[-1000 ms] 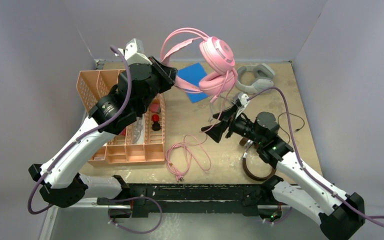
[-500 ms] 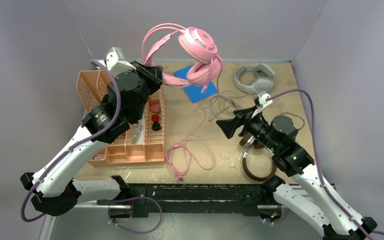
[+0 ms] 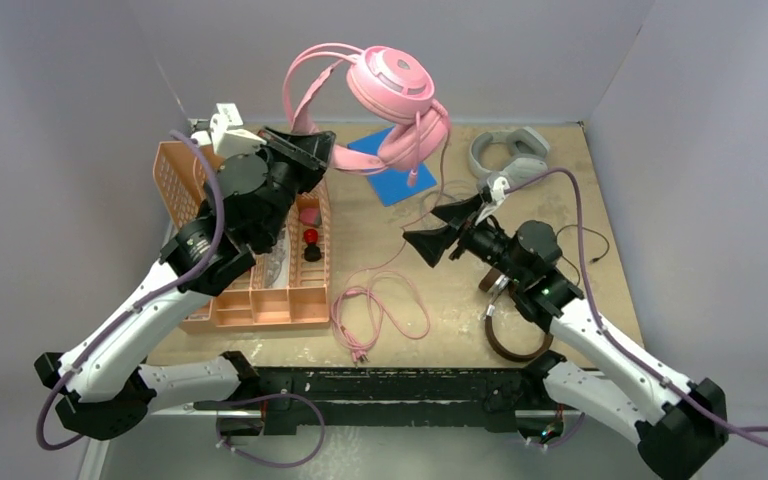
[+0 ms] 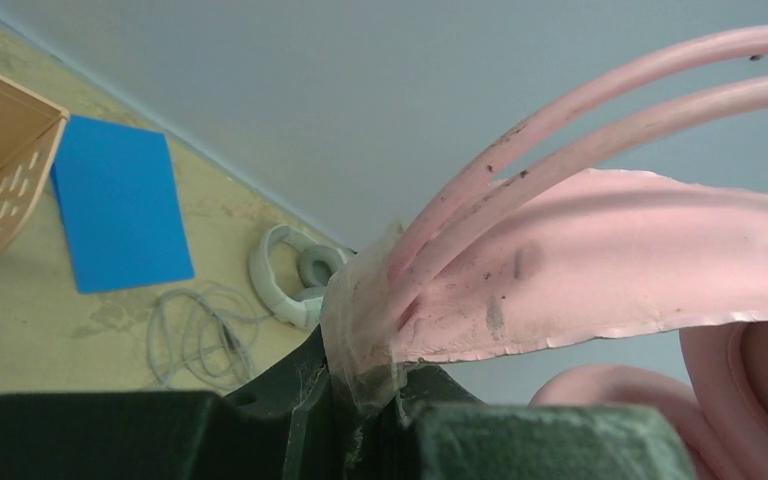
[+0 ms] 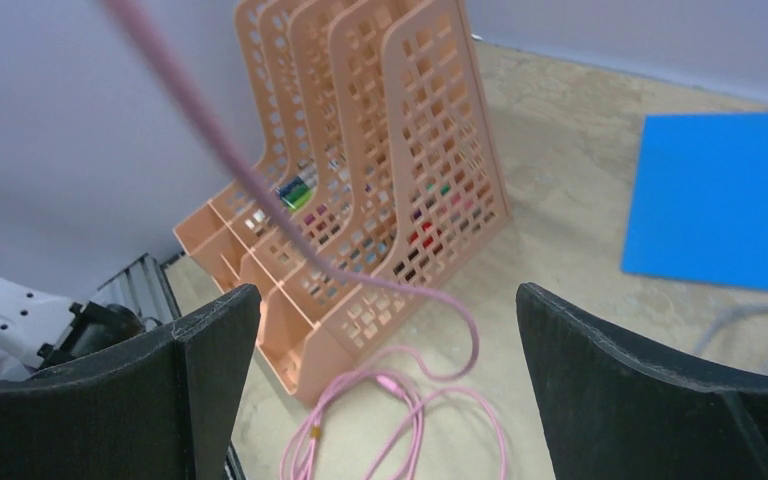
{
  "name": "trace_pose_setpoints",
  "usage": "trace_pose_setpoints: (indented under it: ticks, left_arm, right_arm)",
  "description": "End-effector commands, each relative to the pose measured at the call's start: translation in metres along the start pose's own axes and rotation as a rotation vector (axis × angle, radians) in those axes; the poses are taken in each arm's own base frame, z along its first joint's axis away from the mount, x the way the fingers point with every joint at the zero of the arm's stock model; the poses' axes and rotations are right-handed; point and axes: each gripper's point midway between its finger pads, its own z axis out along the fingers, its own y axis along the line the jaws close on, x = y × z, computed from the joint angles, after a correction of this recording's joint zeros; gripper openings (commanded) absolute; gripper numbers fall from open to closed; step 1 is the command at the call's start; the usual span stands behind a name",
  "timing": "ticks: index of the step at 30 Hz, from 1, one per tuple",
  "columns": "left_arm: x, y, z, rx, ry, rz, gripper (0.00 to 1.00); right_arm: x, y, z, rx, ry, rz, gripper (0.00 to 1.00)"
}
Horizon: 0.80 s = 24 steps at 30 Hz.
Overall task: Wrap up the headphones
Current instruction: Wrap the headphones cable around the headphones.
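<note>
At the left, beside a peach rack (image 3: pixel 260 300), the left gripper (image 3: pixel 305 150) was clenched on the taped headband of the pink headset (image 3: pixel 390 85) and held it high above the table, its dirty pink cable (image 3: pixel 380 310) hanging down to a loose coil. The right gripper (image 3: pixel 440 228) stood wide open near this cable and grasped nothing, while the grey headset (image 3: pixel 505 155) lay at the back right and the brown headset (image 3: pixel 505 345) under the right arm. The table (image 3: pixel 460 300) was worn beige with a blue sheet (image 3: pixel 392 187) on it, and the walls (image 3: pixel 560 50) were pale grey.
</note>
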Motion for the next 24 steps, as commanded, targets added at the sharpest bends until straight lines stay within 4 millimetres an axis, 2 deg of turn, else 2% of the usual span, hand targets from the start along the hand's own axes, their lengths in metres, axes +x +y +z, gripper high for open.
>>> trace_pose_setpoints:
  ticks: [1,5,6,8,9,13,17,20,24]
  left_arm:
    - [-0.049,-0.06,-0.026,0.218,-0.076,-0.294,0.0]
    - [-0.055,-0.069,-0.032,0.269,-0.077,-0.377,0.0]
    - [-0.057,-0.072,-0.033,0.286,-0.08,-0.397,0.0]
    - [-0.061,-0.081,-0.036,0.319,-0.079,-0.43,0.0]
    - [-0.063,-0.085,-0.037,0.331,-0.074,-0.439,0.0]
    - [-0.062,-0.1,-0.037,0.363,-0.047,-0.456,0.0]
    - [-0.061,-0.105,-0.036,0.375,-0.037,-0.467,0.0]
    - [-0.058,-0.105,-0.035,0.377,-0.028,-0.478,0.0]
    - [-0.054,-0.104,-0.034,0.376,-0.014,-0.487,0.0]
  right_arm:
    - [-0.045,0.027,0.017,-0.156,-0.195,-0.03,0.99]
    - [-0.042,0.026,0.028,-0.196,-0.244,-0.02,0.97]
    - [-0.039,0.025,0.031,-0.206,-0.246,-0.012,0.92]
    - [-0.036,0.028,0.037,-0.241,-0.254,-0.006,0.75]
    - [-0.033,0.028,0.041,-0.249,-0.253,0.002,0.73]
    - [-0.026,0.03,0.059,-0.286,-0.249,0.011,0.75]
    - [-0.025,0.05,0.072,-0.366,-0.241,-0.001,0.83]
    - [-0.022,0.058,0.075,-0.406,-0.244,-0.004,0.9]
    - [-0.017,0.063,0.074,-0.455,-0.264,0.011,0.92]
